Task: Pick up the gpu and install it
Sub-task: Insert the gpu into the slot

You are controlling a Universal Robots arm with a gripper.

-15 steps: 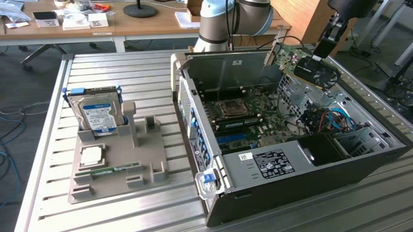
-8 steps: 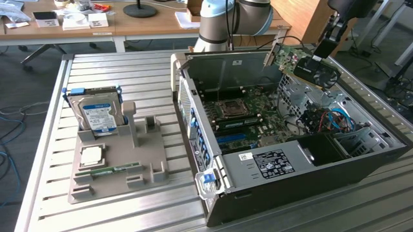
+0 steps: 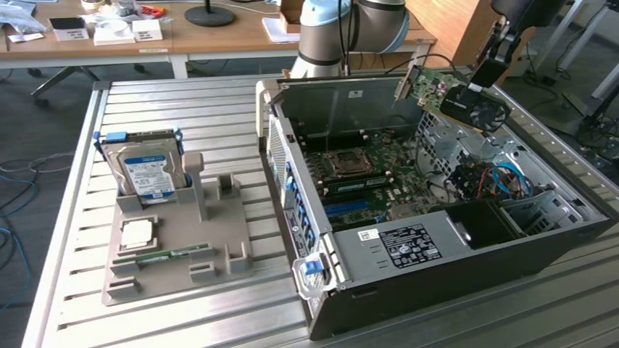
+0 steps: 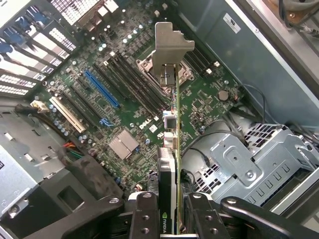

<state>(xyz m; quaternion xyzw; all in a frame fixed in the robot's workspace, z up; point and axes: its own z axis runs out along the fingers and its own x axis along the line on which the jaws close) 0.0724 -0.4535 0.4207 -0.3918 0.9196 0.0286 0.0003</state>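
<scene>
The gpu [image 3: 462, 98], a green card with a black fan cooler and a silver end bracket, hangs tilted in the air above the open computer case [image 3: 541, 250]. My gripper [image 3: 480, 83] is shut on its upper edge, over the case's far right side in the exterior view. In the wrist view the gpu [image 4: 172, 149] runs edge-on away from my gripper [image 4: 169, 211], its silver bracket [image 4: 171, 47] farthest out, with the motherboard [image 4: 129, 109] and its blue slot [image 4: 101, 88] below.
On the slatted table, at the exterior view's left, a grey holder [image 3: 179, 254] carries a hard drive [image 3: 145, 170], a processor chip [image 3: 135, 233] and a memory stick [image 3: 164, 257]. Inside the case lie the CPU socket [image 3: 346, 162], drive cage [image 4: 249, 164] and coloured cables [image 3: 498, 181].
</scene>
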